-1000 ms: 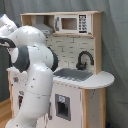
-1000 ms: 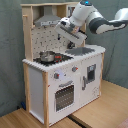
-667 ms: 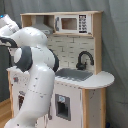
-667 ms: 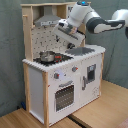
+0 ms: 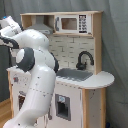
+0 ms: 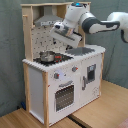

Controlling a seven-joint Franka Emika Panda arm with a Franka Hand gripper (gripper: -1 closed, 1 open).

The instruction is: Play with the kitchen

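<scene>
In the second exterior view the gripper (image 6: 59, 44) hangs over the stovetop of the toy kitchen (image 6: 65, 75), pointing down and toward the back wall. Just below it, a little to the second exterior view's left, a small pot (image 6: 46, 56) sits on the red-ringed burner. Whether the fingers are parted or closed I cannot tell; they blur into the dotted back panel. Further from the tool, the sink (image 6: 82, 50) lies beyond the arm's wrist, and the oven door (image 6: 64, 95) below looks closed. In the first exterior view the arm (image 5: 35, 75) hides the stove side, leaving the faucet (image 5: 83, 60) clear. Judging by this, play has probably only reached the stove; nothing appears lifted or opened yet.
</scene>
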